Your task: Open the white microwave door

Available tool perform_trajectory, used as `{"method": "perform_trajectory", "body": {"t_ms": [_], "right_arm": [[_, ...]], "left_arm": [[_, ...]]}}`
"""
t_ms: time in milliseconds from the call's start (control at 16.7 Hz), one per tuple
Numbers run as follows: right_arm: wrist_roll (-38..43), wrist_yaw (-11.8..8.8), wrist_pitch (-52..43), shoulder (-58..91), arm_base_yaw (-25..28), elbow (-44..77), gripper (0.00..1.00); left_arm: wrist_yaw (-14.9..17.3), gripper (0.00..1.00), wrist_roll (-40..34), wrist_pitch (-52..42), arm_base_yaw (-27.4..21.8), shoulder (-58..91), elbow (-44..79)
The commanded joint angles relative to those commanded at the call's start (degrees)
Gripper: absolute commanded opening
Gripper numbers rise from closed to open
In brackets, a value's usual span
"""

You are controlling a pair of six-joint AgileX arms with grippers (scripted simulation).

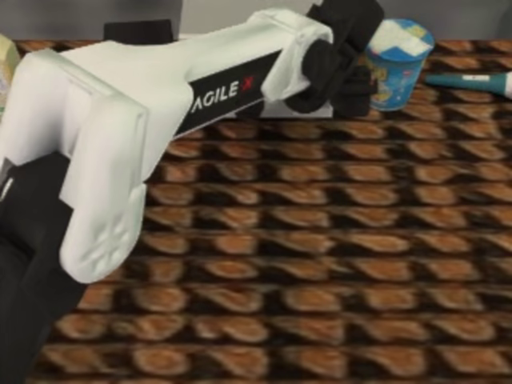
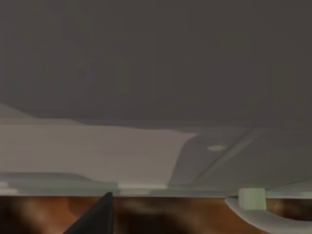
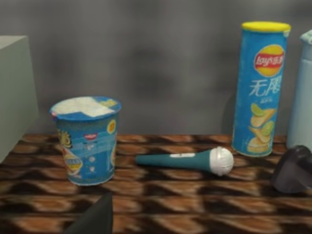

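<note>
My left arm stretches across the top view from the lower left to the far edge of the bench point(image 1: 320, 264), and its gripper point(image 1: 340, 60) sits up against the white microwave point(image 1: 300, 108), of which only a pale strip shows beneath the arm at the back of the bench. In the left wrist view the white microwave door point(image 2: 97, 156) fills the frame as flat grey-white panels just above the wood — whether my fingers are apart or together there, I cannot tell. Just right of that gripper stands a blue instant-noodle cup point(image 1: 398, 62), and farther right lies a teal microphone point(image 1: 468, 80). My right arm is out of the top view; its wrist view looks at the cup, the microphone and a blue chips can point(image 3: 261, 87) — its fingers' state I cannot tell either.
</note>
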Motion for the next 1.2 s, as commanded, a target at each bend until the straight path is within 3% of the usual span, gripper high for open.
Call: {"method": "perform_trajectory", "body": {"t_ms": [120,900,1200], "right_arm": [[0.0,0.0,0.0,0.0,0.0,0.0,1.00],[0.0,0.0,0.0,0.0,0.0,0.0,1.00],[0.0,0.0,0.0,0.0,0.0,0.0,1.00]], "left_arm": [[0.0,1.00,0.0,0.0,0.0,0.0,0.0],[0.0,0.02,0.0,0.0,0.0,0.0,0.0],[0.0,0.00,0.0,0.0,0.0,0.0,0.0]]}}
